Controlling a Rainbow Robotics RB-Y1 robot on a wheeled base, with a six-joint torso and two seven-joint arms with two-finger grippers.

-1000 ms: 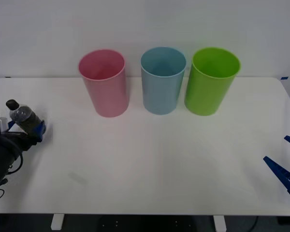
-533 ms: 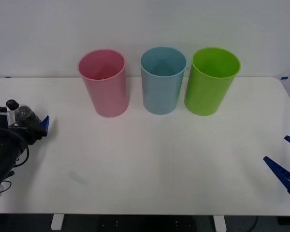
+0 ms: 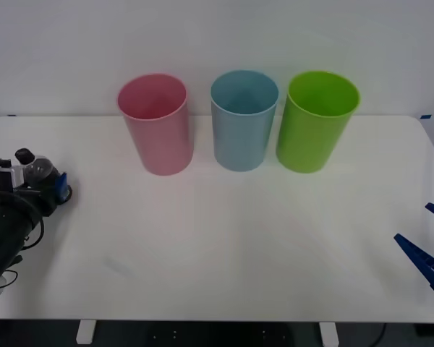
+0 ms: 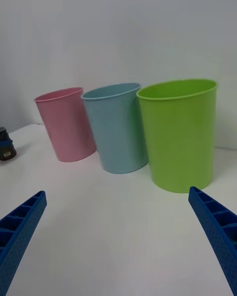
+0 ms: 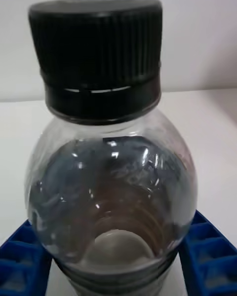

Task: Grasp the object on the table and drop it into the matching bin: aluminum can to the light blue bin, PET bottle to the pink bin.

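A: Where is the PET bottle (image 3: 35, 171) relative to the pink bin (image 3: 156, 124)?

B: Well to the pink bin's left and nearer the robot, at the left end of the table (image 3: 224, 246). It sits between the blue fingers (image 5: 19, 256) of the left claw (image 3: 52, 189).

A: So the left claw has hold of it?

B: Not yet. In the left wrist view the ribbed fingers stand on both sides of the bottle's lower body, and the claw is still closing around it. The black cap (image 5: 96, 54) is at the top, with the clear shoulder below it and dark contents lower down.

A: Is the bottle upright?

B: From the front it looks tilted, cap leaning away from the pink bin. I cannot tell whether its base touches the table.

A: And the bins?

B: The pink bin stands at the far side of the table. The light blue bin (image 3: 244, 119) is just beside it on its right, and a green bin (image 3: 317, 121) is just beyond that one. All three are upright with open mouths.

A: The other arm?

B: The right claw (image 3: 428, 238) is far to the right of the pink bin, at the table's near right edge. In the right wrist view its two blue fingers (image 4: 19, 227) stand wide apart with nothing between them.
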